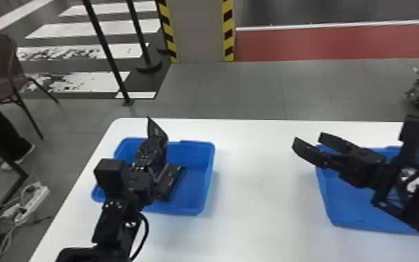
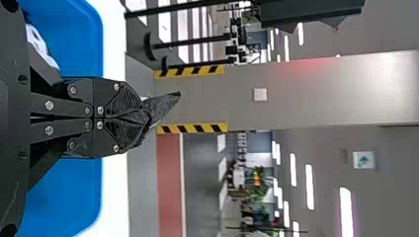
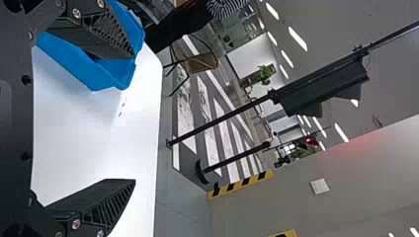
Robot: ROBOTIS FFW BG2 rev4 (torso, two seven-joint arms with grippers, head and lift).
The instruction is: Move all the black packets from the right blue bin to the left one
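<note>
My left gripper [image 1: 151,148] is over the left blue bin [image 1: 198,181], shut on a black packet [image 1: 156,131] that sticks up past its fingertips. In the left wrist view, the left gripper [image 2: 141,117] pinches the crumpled black packet [image 2: 162,105] at the tips. Over the inner left side of the right blue bin [image 1: 344,205] is my right gripper [image 1: 311,142], open, its fingers pointing towards the left bin. The right wrist view shows the right gripper [image 3: 134,118] with its fingers wide apart and nothing between them.
Both bins stand on a white table [image 1: 254,195], with a stretch of tabletop between them. A white and dark item [image 2: 42,47] lies within the bin area in the left wrist view. A chair [image 1: 1,66] and floor cables [image 1: 28,205] are left of the table.
</note>
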